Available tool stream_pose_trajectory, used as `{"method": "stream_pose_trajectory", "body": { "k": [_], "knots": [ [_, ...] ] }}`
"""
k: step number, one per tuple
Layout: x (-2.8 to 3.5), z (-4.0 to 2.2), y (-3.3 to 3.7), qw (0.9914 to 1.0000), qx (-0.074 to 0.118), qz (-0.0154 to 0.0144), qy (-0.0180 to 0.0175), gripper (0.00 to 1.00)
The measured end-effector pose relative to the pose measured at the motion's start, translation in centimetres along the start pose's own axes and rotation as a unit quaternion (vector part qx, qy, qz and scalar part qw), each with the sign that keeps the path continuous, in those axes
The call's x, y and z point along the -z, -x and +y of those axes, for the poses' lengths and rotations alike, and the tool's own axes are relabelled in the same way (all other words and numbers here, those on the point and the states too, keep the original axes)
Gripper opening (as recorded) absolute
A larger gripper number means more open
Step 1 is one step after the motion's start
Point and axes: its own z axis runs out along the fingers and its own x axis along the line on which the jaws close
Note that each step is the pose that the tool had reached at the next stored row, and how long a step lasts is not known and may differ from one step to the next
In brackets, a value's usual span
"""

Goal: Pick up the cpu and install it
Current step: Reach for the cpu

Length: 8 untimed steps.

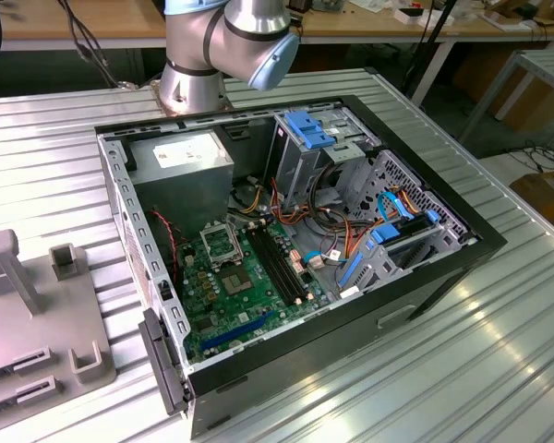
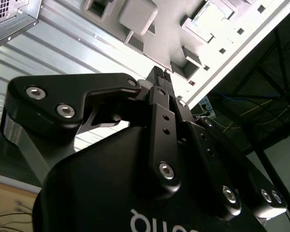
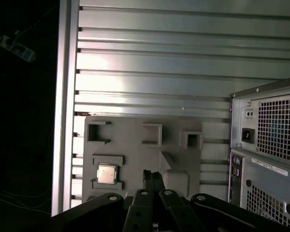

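Fig.: cpu point(image 3: 107, 173) lies in its framed nest on grey fixture tray point(image 3: 130, 157), presumably held square for pickup. My gripper point(image 3: 152, 175) hovers over tray's middle, just beside cpu; jaws clenched, empty.

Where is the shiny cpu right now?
In the first wrist view, the cpu sits in a pocket of the grey fixture plate, near the gripper.
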Motion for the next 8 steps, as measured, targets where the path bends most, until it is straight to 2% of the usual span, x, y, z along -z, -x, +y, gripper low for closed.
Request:
{"method": "stream_pose_trajectory", "body": {
  "k": [6, 8],
  "knots": [
    [0.00, 0.00, -0.02, 1.00000, 0.000, 0.0000, 0.0000, 0.11],
    [-0.02, 0.00, -0.53, 1.00000, 0.000, 0.0000, 0.0000, 0.11]
  ]
}}
